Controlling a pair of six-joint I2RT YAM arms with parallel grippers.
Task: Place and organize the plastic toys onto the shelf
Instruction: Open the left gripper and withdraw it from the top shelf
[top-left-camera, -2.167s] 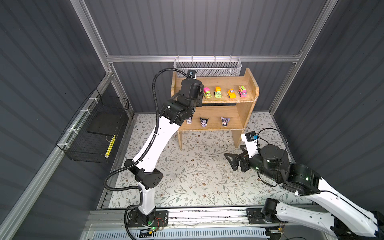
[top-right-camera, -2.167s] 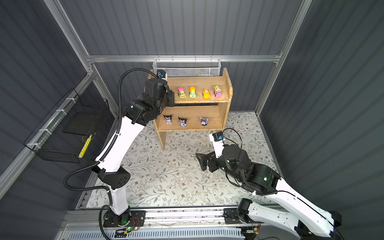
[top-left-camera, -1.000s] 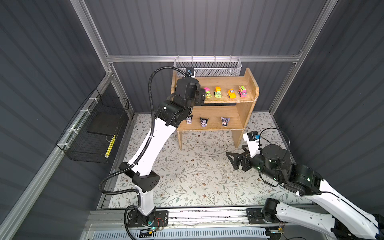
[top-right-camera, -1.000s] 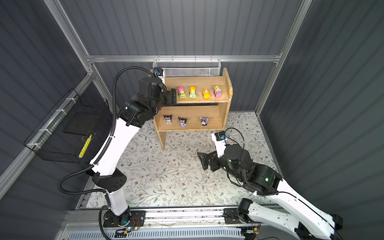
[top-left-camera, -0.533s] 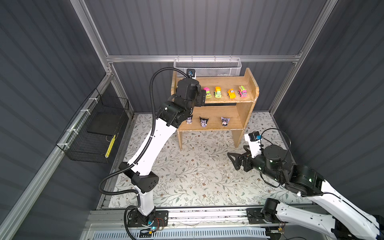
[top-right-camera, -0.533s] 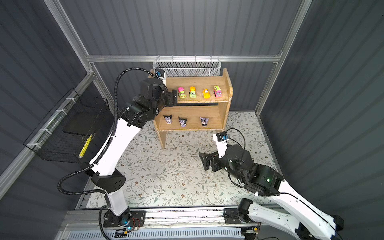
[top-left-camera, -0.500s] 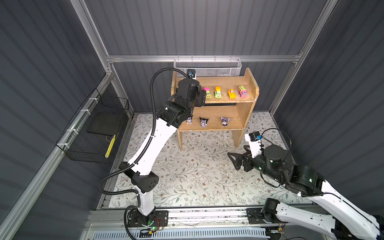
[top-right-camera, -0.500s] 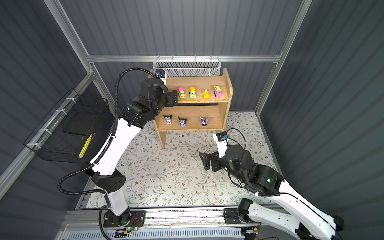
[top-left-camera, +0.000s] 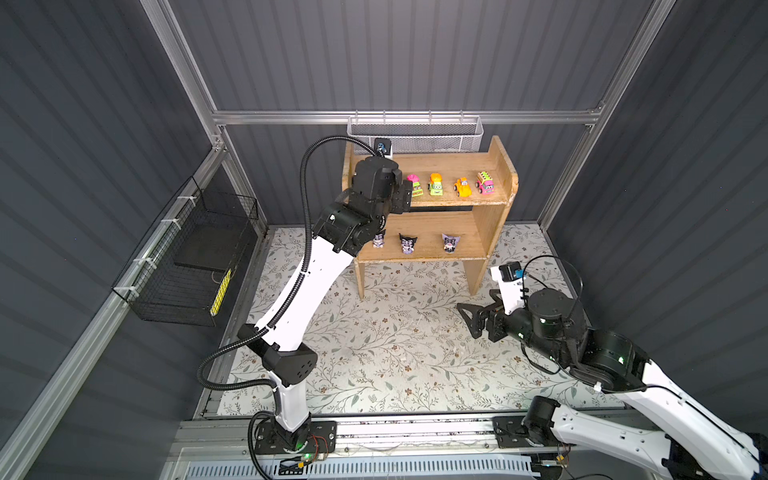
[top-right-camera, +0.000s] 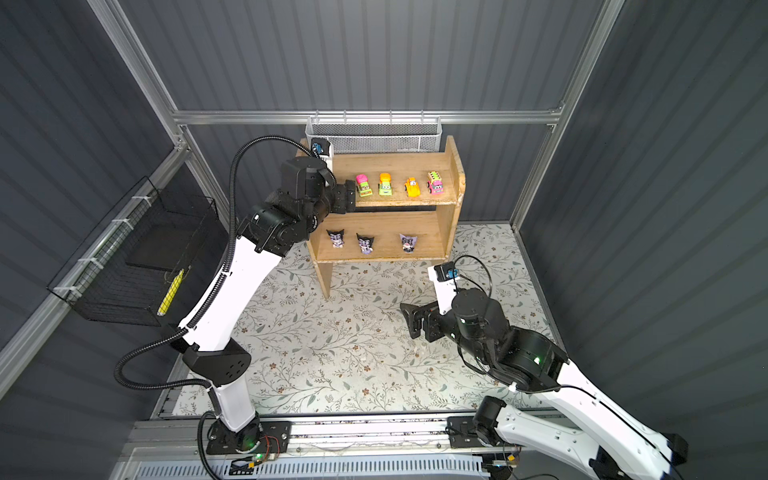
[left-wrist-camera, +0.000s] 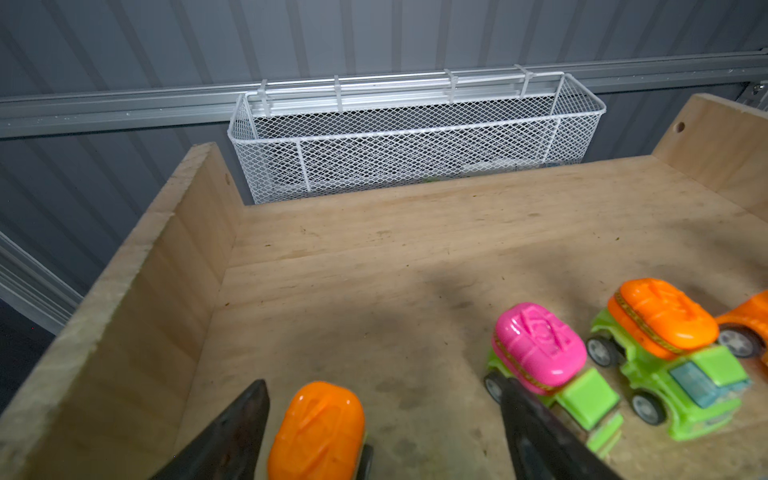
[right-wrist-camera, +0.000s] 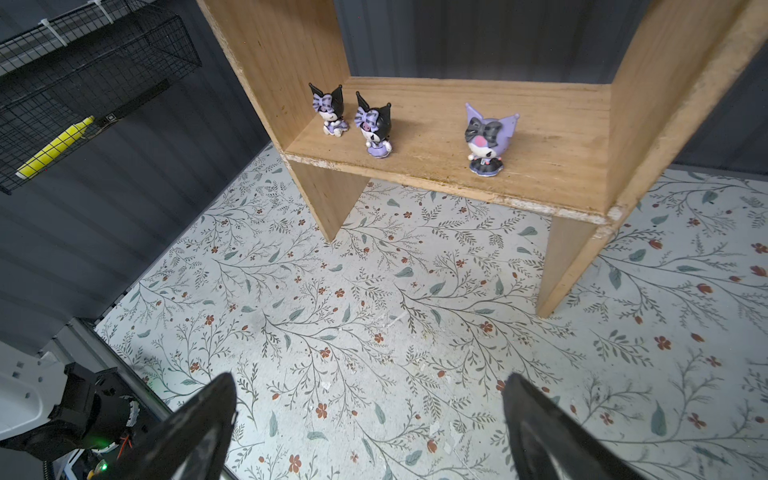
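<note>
Orange car (left-wrist-camera: 318, 428) on shelf (left-wrist-camera: 374, 257) top tier | left jaws parted around it | right jaws parted wide

Left gripper (left-wrist-camera: 382, 384) — jaws wider than a second ago — around the orange car (left-wrist-camera: 318, 428)
</note>
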